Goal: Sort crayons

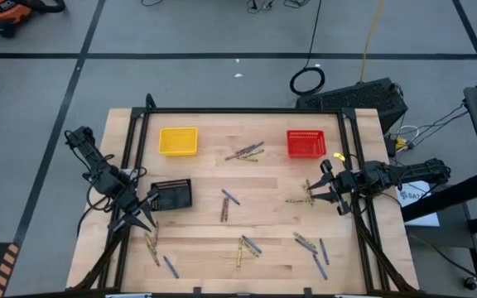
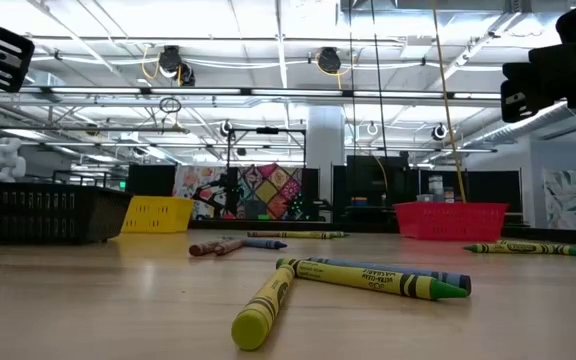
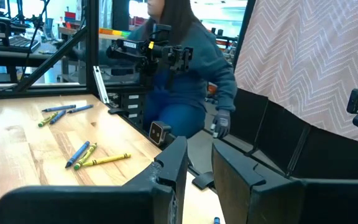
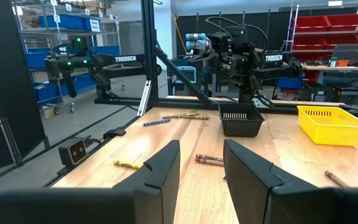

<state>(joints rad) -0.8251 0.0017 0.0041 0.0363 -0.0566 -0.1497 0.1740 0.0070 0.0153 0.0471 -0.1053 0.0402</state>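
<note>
Several crayons lie flat and scattered on the wooden table: a cluster between the far baskets, three at the middle, more toward the near edge, and yellow and blue ones close in the low view. My left gripper hovers open and level at the left, beside the black basket; nothing is between its fingers. My right gripper hovers open at the right, level, near a few crayons, with an empty gap.
A yellow basket stands at the far left and a red basket at the far right. A black frame rims the table. A person is beyond the table's near edge.
</note>
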